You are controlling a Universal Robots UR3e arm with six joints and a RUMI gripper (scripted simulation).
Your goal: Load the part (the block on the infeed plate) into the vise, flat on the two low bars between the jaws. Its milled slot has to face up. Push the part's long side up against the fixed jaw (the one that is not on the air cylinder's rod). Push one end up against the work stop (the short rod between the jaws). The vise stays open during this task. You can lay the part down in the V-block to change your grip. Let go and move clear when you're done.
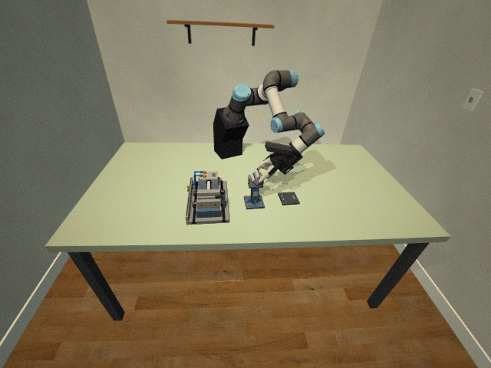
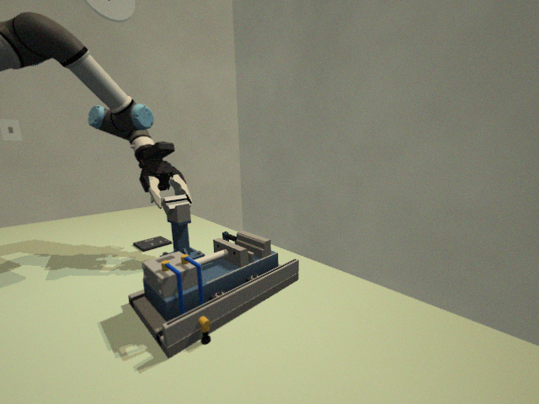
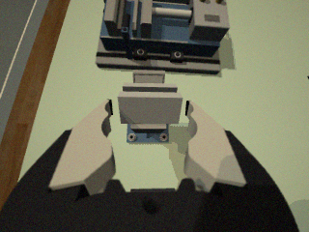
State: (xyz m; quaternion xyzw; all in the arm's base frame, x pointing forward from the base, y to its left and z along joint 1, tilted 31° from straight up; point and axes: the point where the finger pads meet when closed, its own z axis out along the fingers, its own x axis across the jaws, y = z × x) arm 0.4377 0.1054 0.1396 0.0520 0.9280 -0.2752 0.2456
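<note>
Grey part, free of the fingers, could still tip or slide

Pale fingertips of our gripper (image 1: 258,177) (image 2: 175,202) (image 3: 149,107) stand moderately wide, one off each end of the part (image 1: 255,180) (image 2: 176,204) (image 3: 150,108), holding nothing. The part rests in the V-block (image 1: 250,183) (image 2: 178,215) (image 3: 149,78), on its blue post, beside the vise (image 1: 209,212) (image 2: 265,262) (image 3: 159,45).

We judge this a change of grip. Backing away crookedly could let a fingertip catch an end and drag the part along the V or knock it out, since the side gaps look small. Gripping again off-centre or at a poor angle could leave it twisted, so that the slot would not face up in the vise. Later, a skewed approach could strike the fixed jaw (image 1: 208,205) (image 2: 254,244) (image 3: 113,16) or the work stop (image 1: 219,196) (image 2: 229,237), leaving the part cocked on the low bars.

To us the part looks plain and matt grey, a squared block with a broad flat face and straight edges. A dark line runs lengthwise, probably its slot; we cannot read the depth.
</note>
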